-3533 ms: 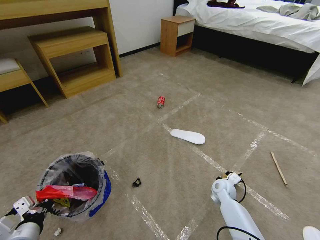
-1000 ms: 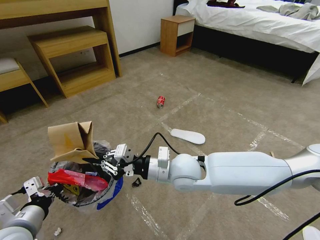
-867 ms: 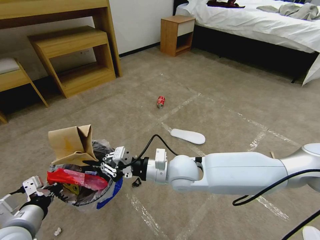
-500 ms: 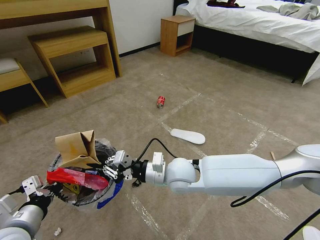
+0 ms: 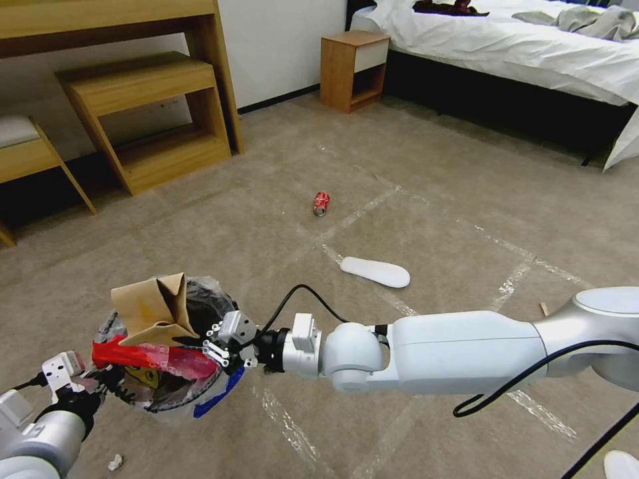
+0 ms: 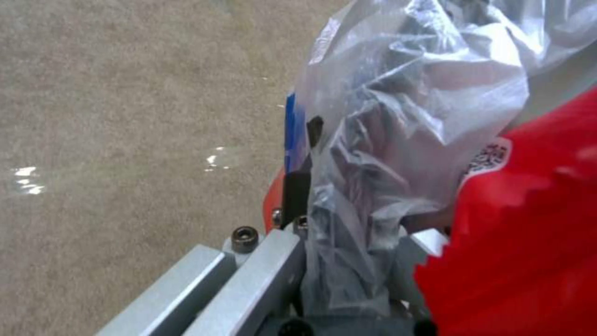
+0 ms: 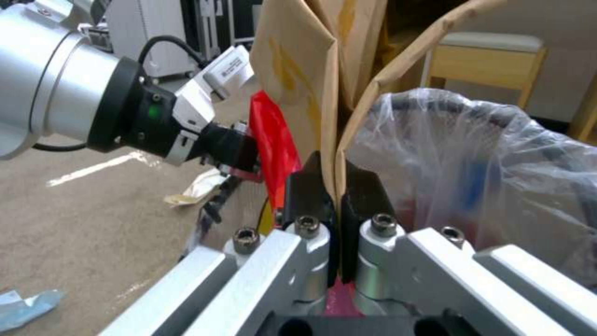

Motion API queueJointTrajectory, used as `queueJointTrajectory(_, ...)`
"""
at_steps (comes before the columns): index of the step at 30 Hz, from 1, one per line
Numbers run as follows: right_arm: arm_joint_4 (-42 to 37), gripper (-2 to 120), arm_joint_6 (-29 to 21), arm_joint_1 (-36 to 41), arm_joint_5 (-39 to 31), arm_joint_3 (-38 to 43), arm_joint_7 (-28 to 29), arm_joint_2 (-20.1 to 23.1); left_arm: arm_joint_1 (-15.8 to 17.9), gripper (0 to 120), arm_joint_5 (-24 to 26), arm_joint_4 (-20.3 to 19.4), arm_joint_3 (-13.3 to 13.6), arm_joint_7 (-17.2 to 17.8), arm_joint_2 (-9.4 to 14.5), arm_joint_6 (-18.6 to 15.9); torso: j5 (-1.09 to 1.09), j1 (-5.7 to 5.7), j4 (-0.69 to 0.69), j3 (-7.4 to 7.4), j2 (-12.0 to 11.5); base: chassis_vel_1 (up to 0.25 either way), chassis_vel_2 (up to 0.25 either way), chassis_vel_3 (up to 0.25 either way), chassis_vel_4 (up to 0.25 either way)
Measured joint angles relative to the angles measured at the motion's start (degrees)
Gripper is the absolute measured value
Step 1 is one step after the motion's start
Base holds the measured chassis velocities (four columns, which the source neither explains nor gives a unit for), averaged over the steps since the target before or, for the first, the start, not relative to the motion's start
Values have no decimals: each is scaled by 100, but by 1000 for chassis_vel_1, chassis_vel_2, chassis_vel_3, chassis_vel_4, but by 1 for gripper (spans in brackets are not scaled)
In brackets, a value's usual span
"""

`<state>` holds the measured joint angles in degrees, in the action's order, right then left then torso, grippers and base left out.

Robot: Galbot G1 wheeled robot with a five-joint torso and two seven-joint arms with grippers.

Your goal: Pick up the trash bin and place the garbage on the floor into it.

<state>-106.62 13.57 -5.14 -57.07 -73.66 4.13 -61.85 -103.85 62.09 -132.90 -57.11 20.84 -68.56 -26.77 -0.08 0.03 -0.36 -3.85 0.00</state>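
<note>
Carpeted floor (image 5: 432,199): right gripper (image 5: 214,340), lowered since a second ago, brings cardboard piece (image 5: 152,307) to trash bin (image 5: 219,389); can (image 5: 321,202) and insole (image 5: 375,271) remain.
Left wrist view: left gripper (image 6: 298,205) pinches bin's rim.
Right wrist view: fingers (image 7: 309,186) clamp cardboard, unreleased.

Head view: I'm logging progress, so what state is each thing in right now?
trash bin: held up, tilted, partly filled
cardboard piece: pinched, over the bin's mouth
right gripper: shut on cardboard
left gripper: clamped on bin rim
can: on floor
insole: on floor
</note>
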Motion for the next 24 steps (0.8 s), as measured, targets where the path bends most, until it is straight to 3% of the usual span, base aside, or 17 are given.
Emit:
queueJointTrajectory(11,12,4,-34,36,35,-43,144,-113,15,0,-31,4,22,-6,-37,9,0,0,0,0,0,0,0,0,0)
queueJointTrajectory(24,18,51,-133,110,47,29,155,-78,-22,0,-49,6,31,-15,-51,11,1,0,0,0,0,0,0,0,0)
